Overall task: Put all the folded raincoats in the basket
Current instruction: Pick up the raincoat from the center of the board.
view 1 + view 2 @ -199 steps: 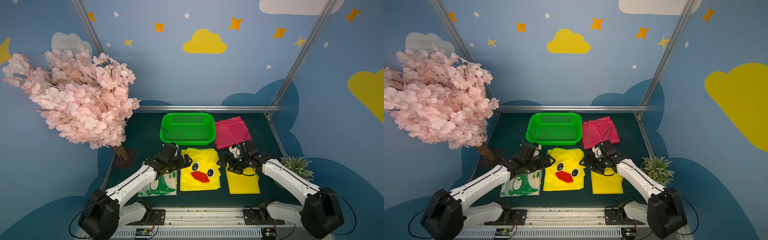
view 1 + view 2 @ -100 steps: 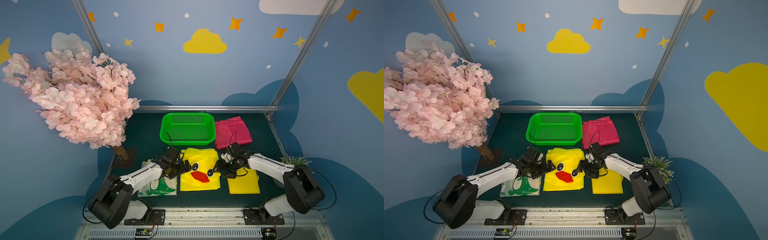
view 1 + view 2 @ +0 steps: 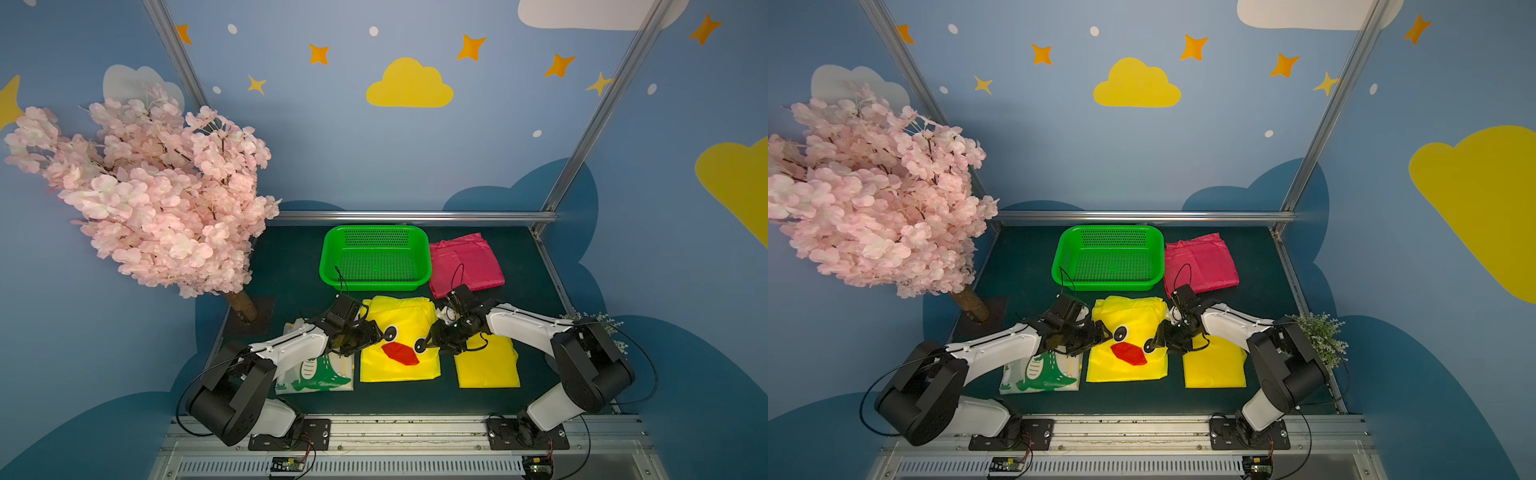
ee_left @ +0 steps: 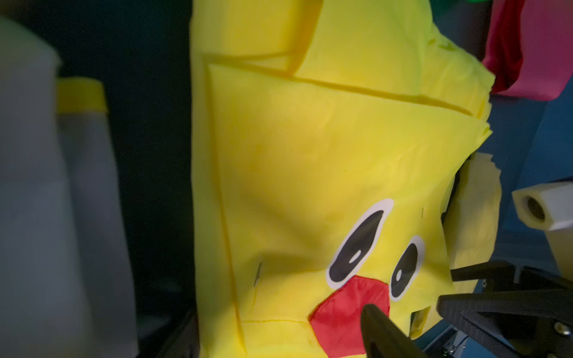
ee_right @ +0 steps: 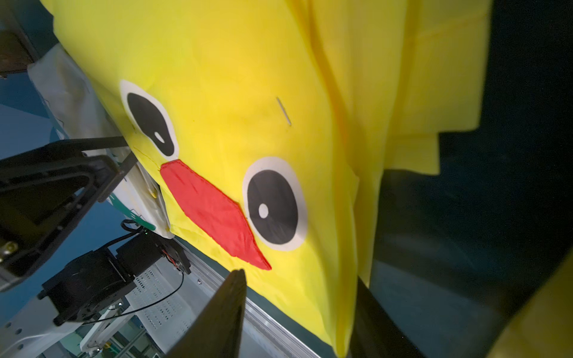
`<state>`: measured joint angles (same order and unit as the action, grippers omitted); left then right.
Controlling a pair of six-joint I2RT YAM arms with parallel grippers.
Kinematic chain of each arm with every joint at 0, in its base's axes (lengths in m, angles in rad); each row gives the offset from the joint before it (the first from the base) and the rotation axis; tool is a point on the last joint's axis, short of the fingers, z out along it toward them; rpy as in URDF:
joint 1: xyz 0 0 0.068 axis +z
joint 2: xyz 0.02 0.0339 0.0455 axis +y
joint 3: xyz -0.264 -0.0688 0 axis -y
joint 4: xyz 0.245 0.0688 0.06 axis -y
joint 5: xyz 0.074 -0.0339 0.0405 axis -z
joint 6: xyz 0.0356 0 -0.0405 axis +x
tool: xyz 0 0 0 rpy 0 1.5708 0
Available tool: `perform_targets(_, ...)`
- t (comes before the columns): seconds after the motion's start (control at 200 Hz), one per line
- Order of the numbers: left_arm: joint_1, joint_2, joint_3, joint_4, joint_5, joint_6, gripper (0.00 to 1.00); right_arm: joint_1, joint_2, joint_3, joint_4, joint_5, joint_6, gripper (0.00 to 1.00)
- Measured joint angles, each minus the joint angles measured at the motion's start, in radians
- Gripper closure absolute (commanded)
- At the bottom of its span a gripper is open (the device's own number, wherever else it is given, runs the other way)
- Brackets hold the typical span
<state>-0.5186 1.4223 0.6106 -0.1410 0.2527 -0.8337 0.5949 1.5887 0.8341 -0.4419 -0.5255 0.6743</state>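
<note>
The duck raincoat (image 3: 399, 322) lies on the bench (image 3: 291, 270), just in front of the green basket (image 3: 374, 285). Our left end effector (image 3: 376, 336) and right end effector (image 3: 426, 341) flank its edges; whether either grips, we cannot tell.

Folded duck raincoat (image 3: 405, 318) just beside green basket (image 3: 374, 285)

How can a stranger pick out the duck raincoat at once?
Find the green basket at the back of the dark table. Just in front of it, the duck raincoat lies between a white crocodile raincoat and a plain yellow raincoat. Only it has black eyes and a red beak.
</note>
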Motion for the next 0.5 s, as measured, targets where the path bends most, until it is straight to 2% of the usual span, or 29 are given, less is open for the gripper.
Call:
perform_targets(0.075, -0.001, 0.003, -0.011, 0.018, 0.006, -0.003, 0.42, 0.003, 0.001, 0.000, 0.002, 0.000, -0.004, 0.71)
perform_targets(0.225, -0.003, 0.000, -0.043, 0.035, 0.018, -0.014, 0.73, 0.005, 0.001, 0.000, 0.006, -0.004, -0.005, 1.00)
perform_targets(0.285, -0.006, -0.004, -0.055, 0.034, 0.021, -0.021, 0.82, 0.005, 0.000, 0.000, 0.007, -0.008, 0.002, 1.00)
perform_targets(0.36, -0.008, -0.014, -0.066, 0.034, 0.028, -0.023, 0.97, 0.007, 0.000, 0.000, 0.008, -0.011, -0.004, 1.00)
perform_targets(0.501, -0.013, -0.057, -0.066, 0.021, 0.033, -0.031, 0.98, 0.014, -0.006, -0.002, 0.006, -0.014, -0.004, 1.00)
